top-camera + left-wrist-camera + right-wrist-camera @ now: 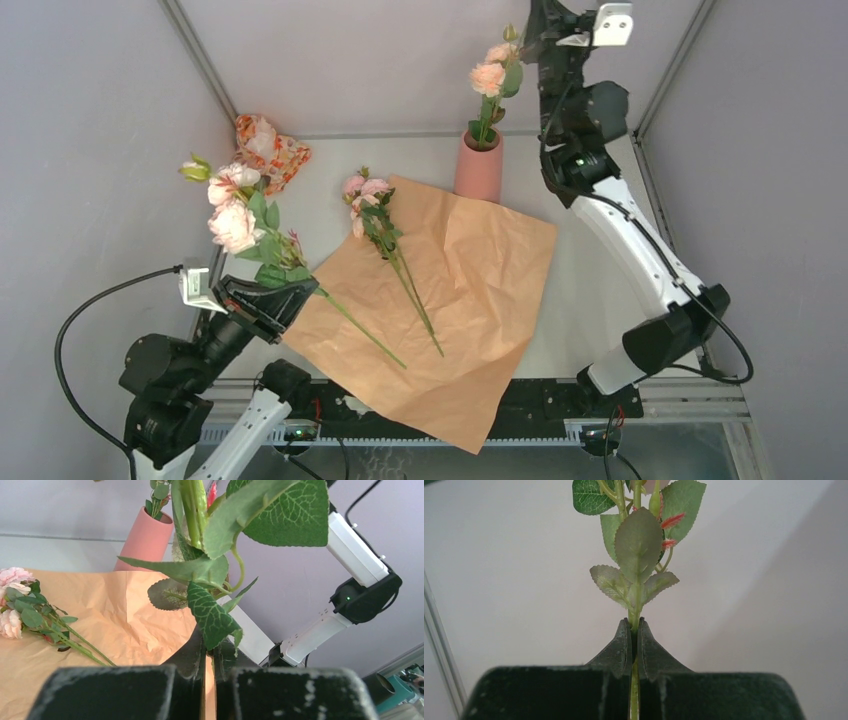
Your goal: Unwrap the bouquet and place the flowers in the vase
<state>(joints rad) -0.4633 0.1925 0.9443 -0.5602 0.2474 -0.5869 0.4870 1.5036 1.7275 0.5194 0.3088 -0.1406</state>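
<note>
The bouquet's tan-orange paper lies unfolded flat on the table. My left gripper is shut on the stem of a pink flower spray, which slants up off the paper's left edge. In the left wrist view the jaws pinch that stem under its green leaves. My right gripper is shut on a flower whose stem is up in the air, out of the salmon-pink vase. Its fingers clamp the green stem. Another pink flower lies on the paper.
A small orange-and-white floral-patterned bundle lies at the back left corner. The paper's near corner hangs over the table's front edge. Grey walls close in the table on three sides. The right arm reaches high above the vase.
</note>
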